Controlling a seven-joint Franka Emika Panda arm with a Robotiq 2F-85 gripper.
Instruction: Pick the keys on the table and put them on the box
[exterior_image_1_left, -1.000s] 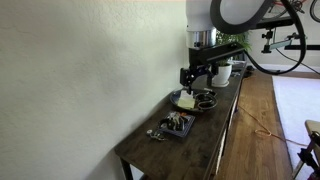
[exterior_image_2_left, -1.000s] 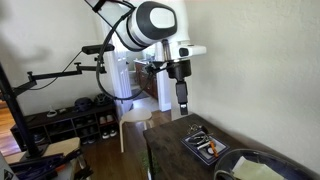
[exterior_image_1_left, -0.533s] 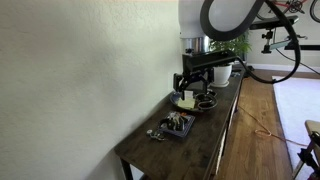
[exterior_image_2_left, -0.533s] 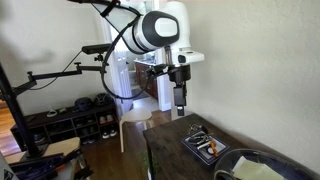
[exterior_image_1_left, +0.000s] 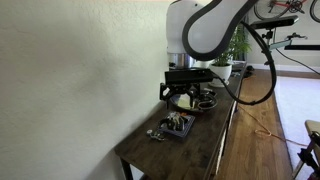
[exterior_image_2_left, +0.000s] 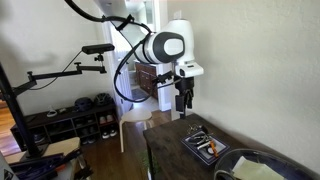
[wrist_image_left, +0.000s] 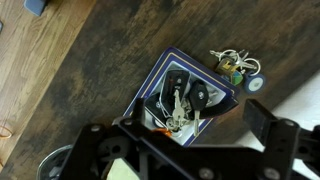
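Observation:
The keys are a small silvery bunch with a green tag, lying on the dark wooden table just beyond a corner of the box. In an exterior view the keys lie near the table's near end. The box is a shallow dark tray with mixed small items and car keys inside; it shows in both exterior views. My gripper is open and empty. It hangs above the box in both exterior views, well clear of the table.
A round dish with a pale item and a dark bowl sit behind the box. A white plant pot stands farther back. The wall runs along one long edge of the table. A wooden floor lies beyond the other edge.
The arm has moved along the table from over the dishes toward the box and come lower. The gripper stays open. The keys and box have not moved.

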